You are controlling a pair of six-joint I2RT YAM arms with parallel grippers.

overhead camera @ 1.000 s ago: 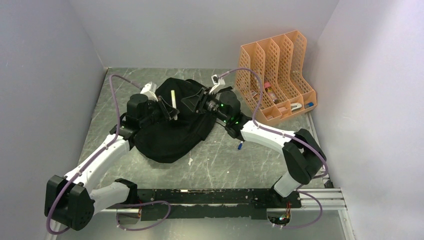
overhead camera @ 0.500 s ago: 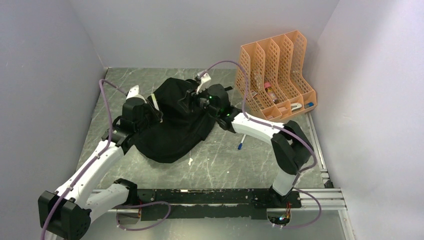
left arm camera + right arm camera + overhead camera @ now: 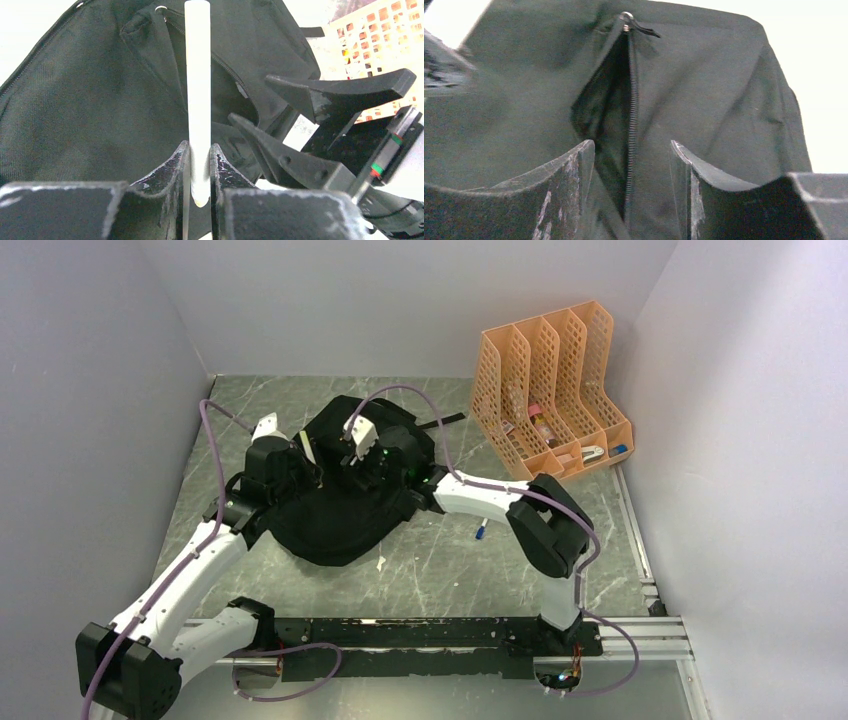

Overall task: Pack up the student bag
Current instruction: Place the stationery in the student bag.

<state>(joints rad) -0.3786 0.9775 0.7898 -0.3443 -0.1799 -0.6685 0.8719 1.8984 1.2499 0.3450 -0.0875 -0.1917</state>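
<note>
The black student bag [image 3: 340, 505] lies floppy in the middle of the table. It fills the left wrist view [image 3: 85, 90] and the right wrist view [image 3: 704, 100], where its zipped pocket gapes open along the zipper [image 3: 630, 115]. My left gripper [image 3: 199, 152] is shut on a white pen [image 3: 197, 75], held upright-looking over the bag's left side; the pen shows in the top view [image 3: 307, 448]. My right gripper [image 3: 631, 150] is open just above the pocket opening, its jaws either side of the zipper line. In the top view it is over the bag's middle [image 3: 358, 465].
An orange mesh file organiser [image 3: 550, 390] with small items stands at the back right. A blue-tipped pen [image 3: 481, 531] lies on the table right of the bag. A small white bit [image 3: 381, 561] lies in front of the bag. Grey walls close in three sides.
My right gripper has come down over the bag's middle, above the pocket. My left gripper with the white pen shifted left and then held still.
</note>
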